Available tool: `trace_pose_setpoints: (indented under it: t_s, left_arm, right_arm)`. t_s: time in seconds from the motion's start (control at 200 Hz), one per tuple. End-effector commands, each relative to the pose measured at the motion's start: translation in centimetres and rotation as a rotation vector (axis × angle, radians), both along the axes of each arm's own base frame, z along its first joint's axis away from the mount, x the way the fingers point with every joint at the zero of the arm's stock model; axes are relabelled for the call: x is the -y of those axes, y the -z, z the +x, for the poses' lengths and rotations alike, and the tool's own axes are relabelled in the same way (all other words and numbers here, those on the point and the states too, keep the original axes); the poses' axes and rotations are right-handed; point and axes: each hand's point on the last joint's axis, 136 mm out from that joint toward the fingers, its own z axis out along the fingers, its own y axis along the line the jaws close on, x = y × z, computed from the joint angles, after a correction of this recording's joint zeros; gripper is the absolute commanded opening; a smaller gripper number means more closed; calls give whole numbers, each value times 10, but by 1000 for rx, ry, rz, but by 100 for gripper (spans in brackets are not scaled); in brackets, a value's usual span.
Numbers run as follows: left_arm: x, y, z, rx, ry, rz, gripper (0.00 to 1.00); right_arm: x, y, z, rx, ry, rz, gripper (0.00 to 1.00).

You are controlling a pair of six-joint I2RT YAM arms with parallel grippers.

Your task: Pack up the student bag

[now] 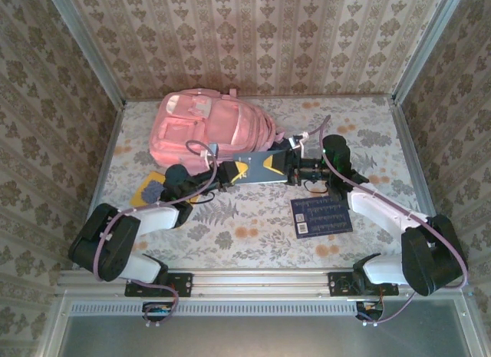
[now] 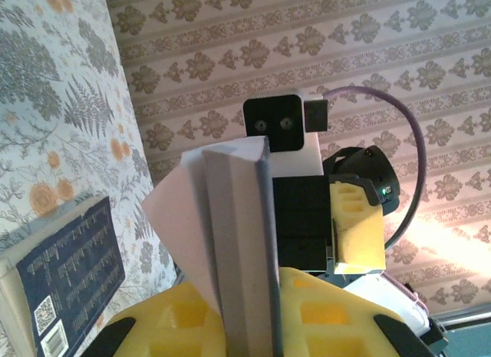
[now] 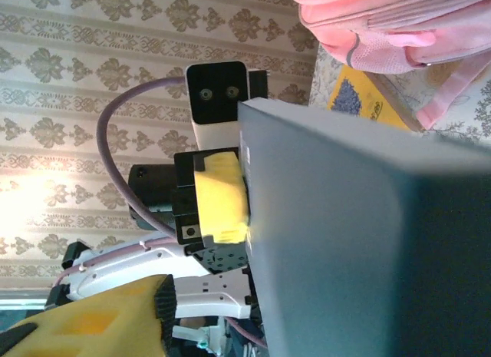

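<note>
Top view, L to R: yellow bk (image 1: 150,190) flat on table (image 1: 253,236) at L side, partly under L arm. Beyond it the student bag (image 1: 211,127), pink, lying flat at far-L part of table close to back wall, a strap sticking out on its R side. L gripper (image 1: 225,173) sits just in front of bag, clamped on L end of a blue bk (image 1: 261,168). L wrist cam shows that bk's edge wedged betw its yellow pads (image 2: 173,318), pages fanned a little. Blue bk runs roughly L-R, near bag's front-R corner. R gripper (image 1: 294,173) is at bk's R end. In R wrist cam the cover is right up against the lens, w/ one yellow finger (image 3: 100,320) on one side of it and the other finger hidden, so can't tell if it's gripping or just astride. Navy bk (image 1: 321,216) w/ barcode lies flat on table, nearer the bases, just beside R forearm, apart from blue bk
</note>
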Motion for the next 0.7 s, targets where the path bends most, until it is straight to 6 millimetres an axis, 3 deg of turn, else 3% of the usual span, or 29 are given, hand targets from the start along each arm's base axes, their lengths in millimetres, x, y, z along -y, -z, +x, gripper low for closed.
trace_pose_setpoints:
  t_s: [0.0, 0.12, 0.225, 0.315, 0.365, 0.48, 0.595, 0.695]
  left_arm:
    - [8, -22, -6, 86, 47, -42, 0]
    - [8, -16, -4, 73, 36, -34, 0]
    - [9, -13, -3, 67, 39, -29, 0]
    - [9, -9, -2, 56, 37, -21, 3]
    - [8, -5, 1, 43, 33, -11, 16]
    - [0, 7, 11, 6, 9, 28, 47]
    - [-19, 16, 31, -21, -42, 143, 55]
    - [-30, 21, 41, 31, -79, 414, 60]
  right_arm:
    - [-6, -12, 0, 40, -16, 40, 49]
    - [-10, -9, -2, 36, -26, 38, 37]
    - [-8, -2, 0, 30, -6, 16, 17]
    - [-2, 8, 2, 21, 25, -26, 6]
    - [5, 12, 4, 14, 53, -43, 0]
    - [28, 22, 14, -2, 143, -76, 0]
    - [58, 37, 22, -23, 246, -151, 0]
    - [81, 50, 23, -32, 327, -228, 0]
